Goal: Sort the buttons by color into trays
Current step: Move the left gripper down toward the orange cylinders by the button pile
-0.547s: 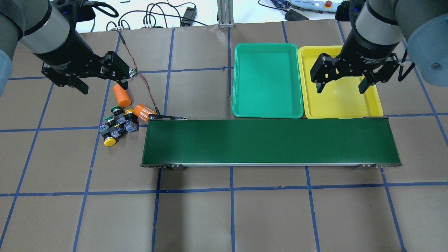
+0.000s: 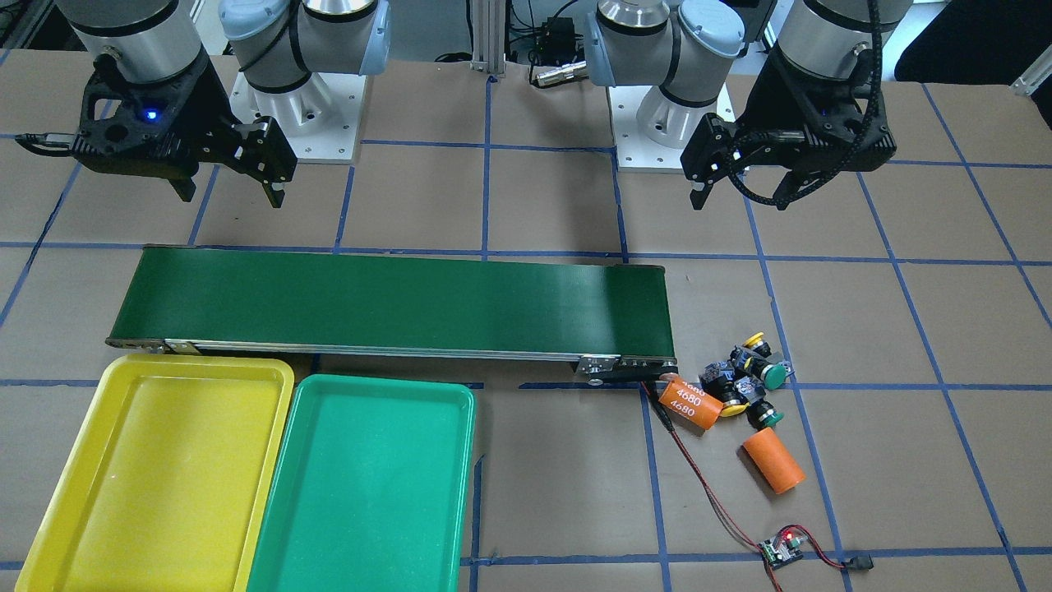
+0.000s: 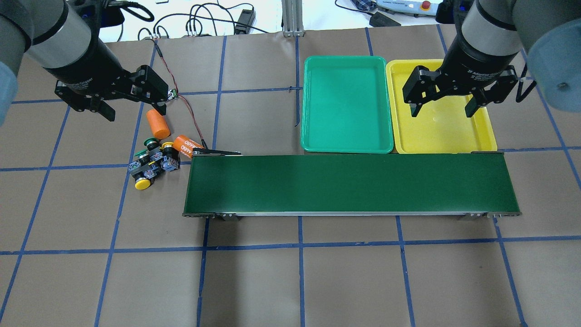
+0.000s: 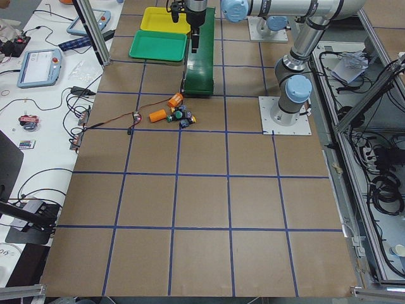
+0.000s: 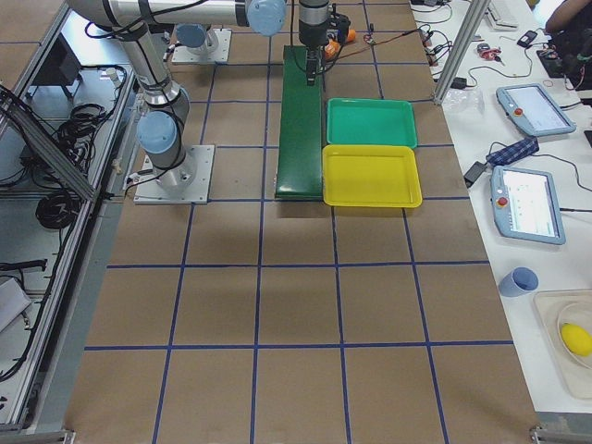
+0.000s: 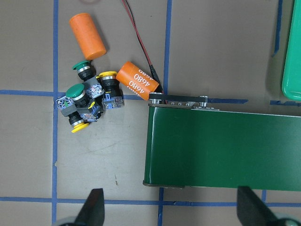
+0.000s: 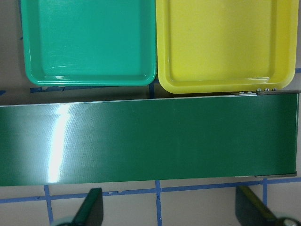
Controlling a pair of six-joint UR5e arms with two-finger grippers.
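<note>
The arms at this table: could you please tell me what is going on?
Two robot arms are about to sort buttons by colour; none is sorted yet. The four buttons lie heaped by the end of the conveyor belt, beside two orange cylinders. The left hand hovers open near them, the right hand open over the yellow tray. Both it and the green tray are empty.

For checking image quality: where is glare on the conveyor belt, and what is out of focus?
Right wrist view: a bright glare streak on the conveyor belt, left part; the right claw blurred at the bottom edge. Left wrist view: belt evenly lit, buttons sharp, left claw blurred.
</note>
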